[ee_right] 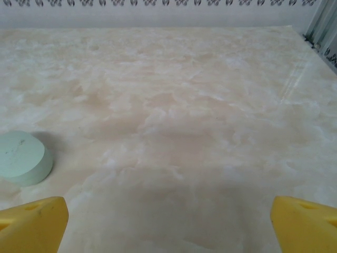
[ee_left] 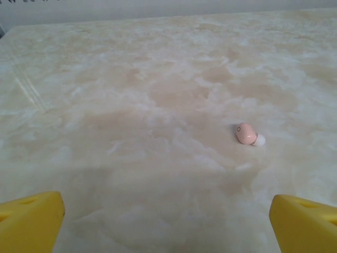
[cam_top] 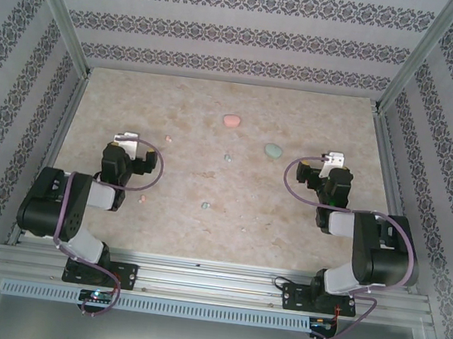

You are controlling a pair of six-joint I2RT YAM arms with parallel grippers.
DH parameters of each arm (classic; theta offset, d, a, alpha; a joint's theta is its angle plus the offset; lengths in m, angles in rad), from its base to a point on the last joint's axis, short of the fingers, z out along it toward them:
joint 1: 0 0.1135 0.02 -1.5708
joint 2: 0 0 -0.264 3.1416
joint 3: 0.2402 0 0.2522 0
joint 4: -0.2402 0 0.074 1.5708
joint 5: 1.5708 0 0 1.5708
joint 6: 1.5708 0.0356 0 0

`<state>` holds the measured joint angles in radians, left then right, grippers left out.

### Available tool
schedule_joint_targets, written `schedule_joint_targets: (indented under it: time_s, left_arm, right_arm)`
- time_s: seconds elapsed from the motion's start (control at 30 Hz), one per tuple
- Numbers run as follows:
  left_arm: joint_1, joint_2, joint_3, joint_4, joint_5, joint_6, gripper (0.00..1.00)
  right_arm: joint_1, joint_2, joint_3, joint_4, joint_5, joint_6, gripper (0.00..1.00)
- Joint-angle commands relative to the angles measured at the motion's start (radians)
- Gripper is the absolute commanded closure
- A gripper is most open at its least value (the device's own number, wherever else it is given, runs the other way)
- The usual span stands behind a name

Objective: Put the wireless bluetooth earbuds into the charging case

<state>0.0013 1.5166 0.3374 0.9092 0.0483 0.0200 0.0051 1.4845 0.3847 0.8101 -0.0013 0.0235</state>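
The left gripper (ee_left: pixel 167 224) is hanging with jaws spread wide, empty, a pink earbud (ee_left: pixel 246 133) lying ahead to its right. The right gripper (ee_right: pixel 168 224), equally spread, is sitting near the mint charging case (ee_right: pixel 21 157). The pick is only starting; the left probably needs centring over that bud.
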Motion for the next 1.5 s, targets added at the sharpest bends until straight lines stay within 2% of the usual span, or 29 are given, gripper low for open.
schedule_joint_targets:
  time_s: [0.0,0.13,0.33,0.47,0.57,0.67,0.8,0.9,1.1,1.23,1.47]
  left_arm:
    - [0.002,-0.125,0.028,-0.088,-0.022,-0.018,0.0]
    - [0.003,-0.243,0.119,-0.335,-0.013,-0.083,0.0]
    - [0.002,-0.226,0.343,-0.736,0.197,-0.198,0.0]
    - [0.0,-0.169,0.434,-0.864,0.366,-0.313,0.0]
    - [-0.017,-0.158,0.452,-0.916,0.427,-0.351,0.0]
    - [-0.043,-0.171,0.441,-0.945,0.427,-0.347,0.0]
    - [-0.064,-0.187,0.424,-0.967,0.426,-0.341,0.0]
    - [-0.082,-0.198,0.416,-0.977,0.421,-0.337,0.0]
    - [-0.113,-0.238,0.394,-0.996,0.414,-0.323,0.0]
    - [-0.119,-0.249,0.382,-1.002,0.416,-0.312,0.0]
    - [-0.121,-0.25,0.369,-0.997,0.461,-0.3,0.02]
  right_arm:
    - [0.019,-0.091,0.083,-0.168,-0.043,-0.033,0.02]
    - [0.043,-0.14,0.226,-0.433,-0.126,-0.064,0.02]
    - [0.12,0.019,0.578,-0.88,-0.09,-0.069,0.02]
    - [0.151,0.158,0.795,-1.085,-0.054,0.033,0.05]
    - [0.173,0.247,0.92,-1.225,0.008,0.201,0.09]
    - [0.208,0.333,1.015,-1.347,0.03,0.37,0.1]
    - [0.281,0.439,1.114,-1.451,0.122,0.464,0.06]
    - [0.306,0.521,1.191,-1.517,0.139,0.492,0.03]
    - [0.316,0.626,1.307,-1.587,0.177,0.485,0.02]
    - [0.318,0.663,1.345,-1.573,0.153,0.446,0.02]
    - [0.319,0.769,1.536,-1.686,0.054,0.141,0.07]
